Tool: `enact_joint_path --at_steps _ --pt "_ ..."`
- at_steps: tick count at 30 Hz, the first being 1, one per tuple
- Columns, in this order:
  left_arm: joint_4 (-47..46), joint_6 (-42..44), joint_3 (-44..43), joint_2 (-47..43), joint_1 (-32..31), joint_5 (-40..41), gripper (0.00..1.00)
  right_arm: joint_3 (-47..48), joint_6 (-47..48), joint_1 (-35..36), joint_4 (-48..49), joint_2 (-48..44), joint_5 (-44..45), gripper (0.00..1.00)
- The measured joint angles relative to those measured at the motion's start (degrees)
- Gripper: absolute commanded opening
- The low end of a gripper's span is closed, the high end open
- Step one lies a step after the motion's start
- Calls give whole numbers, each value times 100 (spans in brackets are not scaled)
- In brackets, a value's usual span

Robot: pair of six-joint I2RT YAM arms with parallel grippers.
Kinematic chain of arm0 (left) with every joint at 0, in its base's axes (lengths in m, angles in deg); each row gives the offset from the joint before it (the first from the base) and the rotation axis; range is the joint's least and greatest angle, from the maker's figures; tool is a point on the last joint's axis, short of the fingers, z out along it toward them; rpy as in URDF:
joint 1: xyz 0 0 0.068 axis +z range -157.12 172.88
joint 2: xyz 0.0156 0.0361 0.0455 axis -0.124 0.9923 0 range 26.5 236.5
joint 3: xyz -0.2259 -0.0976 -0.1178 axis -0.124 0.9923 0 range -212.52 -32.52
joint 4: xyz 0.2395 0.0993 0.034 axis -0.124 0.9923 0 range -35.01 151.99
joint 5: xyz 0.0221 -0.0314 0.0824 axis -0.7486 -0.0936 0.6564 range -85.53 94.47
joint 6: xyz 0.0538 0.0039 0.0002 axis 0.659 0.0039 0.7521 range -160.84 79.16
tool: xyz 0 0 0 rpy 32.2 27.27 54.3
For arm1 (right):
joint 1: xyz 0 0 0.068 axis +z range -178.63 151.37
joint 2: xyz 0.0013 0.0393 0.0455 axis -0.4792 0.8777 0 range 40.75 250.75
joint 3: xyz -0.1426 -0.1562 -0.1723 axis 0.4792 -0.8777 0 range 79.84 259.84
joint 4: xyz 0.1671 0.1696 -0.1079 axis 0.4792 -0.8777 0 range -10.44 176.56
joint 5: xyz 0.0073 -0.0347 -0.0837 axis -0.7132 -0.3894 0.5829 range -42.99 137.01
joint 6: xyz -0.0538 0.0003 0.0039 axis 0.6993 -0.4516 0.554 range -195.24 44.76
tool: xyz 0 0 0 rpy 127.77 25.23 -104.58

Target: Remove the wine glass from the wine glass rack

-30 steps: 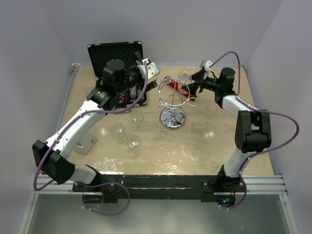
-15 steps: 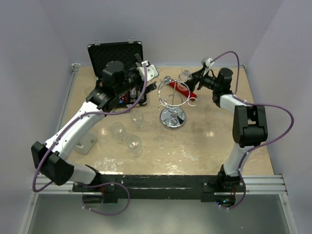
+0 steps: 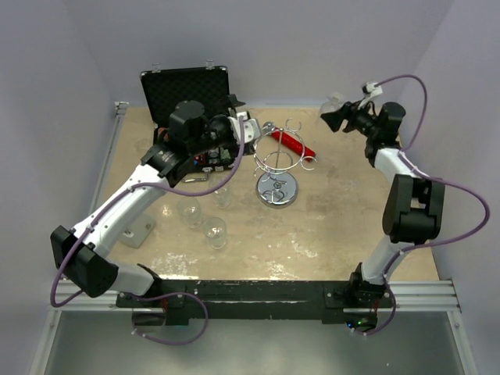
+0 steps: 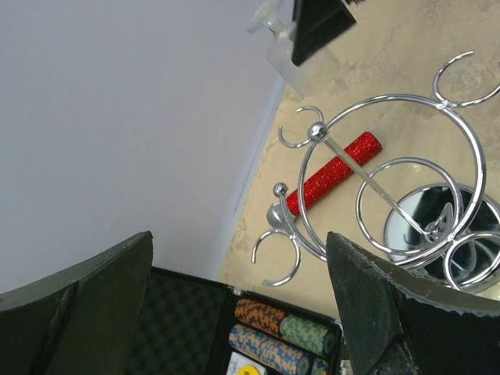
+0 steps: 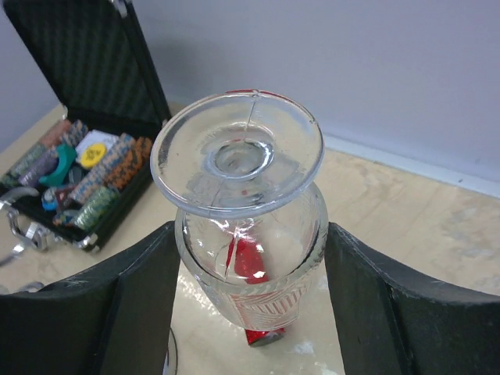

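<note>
Top view, near side: three clear short glasses point(image 3: 215, 230) stand in a cluster on the beige tabletop point(image 3: 336, 219); the farthest is faint. Neither wrist view shows them.

Mid-table: one shiny chrome wire wine glass rack point(image 3: 277, 166) with a round mirrored base. Just behind it lies one red glittery cylinder point(image 3: 294, 143). Left wrist view gives the rack point(image 4: 391, 172) close up, with ring, post and small open loops, and the cylinder point(image 4: 332, 176) beyond it.

Far left: one open black chip case point(image 3: 183, 82). Rows of coloured chips point(image 5: 86, 172) show only in the wrist views.

Left gripper point(image 3: 246, 125) is by the case, fingers point(image 4: 78, 312) spread wide and grasping nothing.

Far right: right gripper point(image 3: 337, 119) is up near the back wall. Its fingers point(image 5: 86, 312) are pressed on both sides of the bowl of one clear wine glass point(image 5: 238, 156), foot toward the camera. In the top view the glass point(image 3: 332, 104) is a small blur, well apart from the rack.
</note>
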Motion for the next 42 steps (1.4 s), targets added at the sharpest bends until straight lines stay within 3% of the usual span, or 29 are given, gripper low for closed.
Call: enact_joint_path --at_steps 6,13,18,25,42 --pt "-682 966 334 2 -616 227 95 463 -1102 -321 -52 -881 -127 34" --pt "-2435 2098 1043 61 -1025 385 91 603 -3449 -227 1078 -1547 -1147 35" --pt "-3432 2706 1200 367 -1158 382 91 542 -4264 -146 1062 -1670 -1554 35" --pt "-4323 3261 1296 807 -1510 356 79 457 -4631 31 719 -1805 -1576 36" --pt "-5772 3829 1292 1716 -1779 990 70 -4 -4642 310 260 -2179 -1554 37"
